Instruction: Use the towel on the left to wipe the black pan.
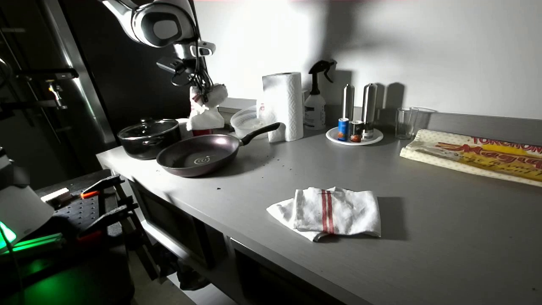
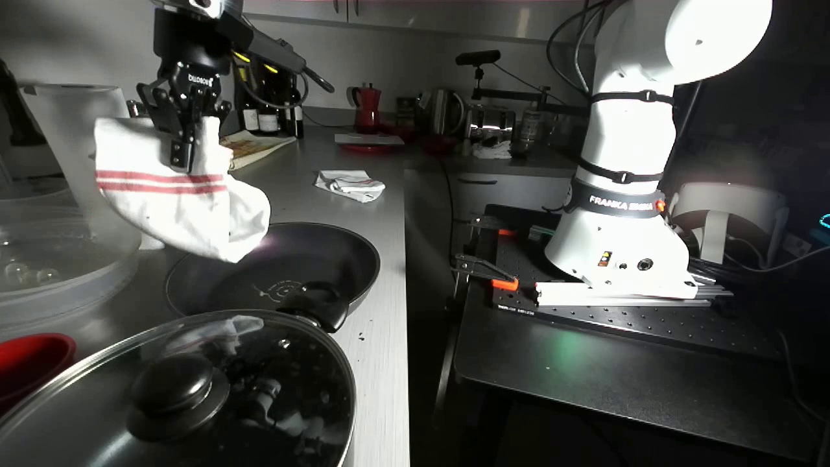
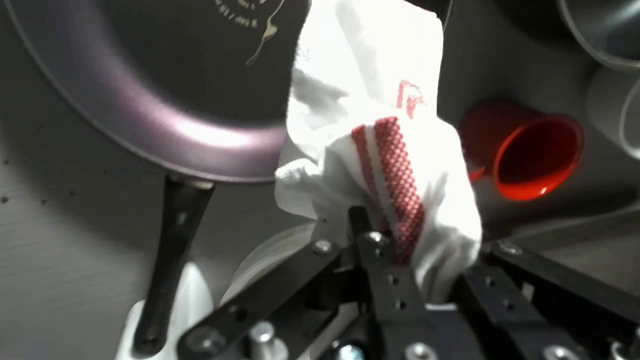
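Exterior view: a lidded pot (image 1: pixel 148 142) is set at the worktop's (image 1: pixel 444 237) front left corner, with the black pan (image 1: pixel 199 154) placed beside it along the front edge. A red-striped towel (image 2: pixel 175 211) is clamped in the gripper (image 2: pixel 183 155) and held up near the pan, toward the back edge. Another striped towel (image 1: pixel 347 212) is laid folded close to the front edge. By the back edge a white plate (image 1: pixel 355 143) is set; farther right lies a printed wrapper (image 1: pixel 478 156).
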You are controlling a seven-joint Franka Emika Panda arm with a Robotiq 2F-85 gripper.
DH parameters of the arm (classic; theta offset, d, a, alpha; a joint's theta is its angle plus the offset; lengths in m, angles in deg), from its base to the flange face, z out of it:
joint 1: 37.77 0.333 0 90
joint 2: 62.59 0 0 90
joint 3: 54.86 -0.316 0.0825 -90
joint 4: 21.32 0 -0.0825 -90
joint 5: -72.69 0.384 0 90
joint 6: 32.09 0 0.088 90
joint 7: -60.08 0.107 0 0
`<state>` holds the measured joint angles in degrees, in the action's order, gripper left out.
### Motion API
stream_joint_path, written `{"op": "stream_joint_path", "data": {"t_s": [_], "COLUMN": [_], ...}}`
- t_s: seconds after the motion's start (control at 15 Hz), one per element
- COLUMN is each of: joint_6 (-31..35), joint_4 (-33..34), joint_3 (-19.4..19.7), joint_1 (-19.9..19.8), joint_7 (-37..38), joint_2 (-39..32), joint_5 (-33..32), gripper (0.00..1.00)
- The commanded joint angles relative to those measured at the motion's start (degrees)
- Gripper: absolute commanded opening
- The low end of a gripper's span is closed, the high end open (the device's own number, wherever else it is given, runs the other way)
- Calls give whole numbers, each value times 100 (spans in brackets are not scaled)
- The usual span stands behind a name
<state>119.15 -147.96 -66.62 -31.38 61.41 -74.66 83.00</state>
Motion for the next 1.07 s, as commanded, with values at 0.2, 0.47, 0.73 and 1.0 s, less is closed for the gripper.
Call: {"op": "stream_joint_path", "data": {"t_s": [0.2, 0.47, 0.73, 1.0], "joint_6": [389, 203, 113, -105], "joint_4": [427, 878, 1267, 1742], "joint_3": [971, 1516, 1998, 2326], "joint_1": [-266, -519, -638, -687], "joint_7": [992, 1625, 2241, 2745], "joint_2": [13, -285, -820, -1561], "joint_5": [-403, -487, -641, -544], "gripper": [3, 3, 3, 3]}}
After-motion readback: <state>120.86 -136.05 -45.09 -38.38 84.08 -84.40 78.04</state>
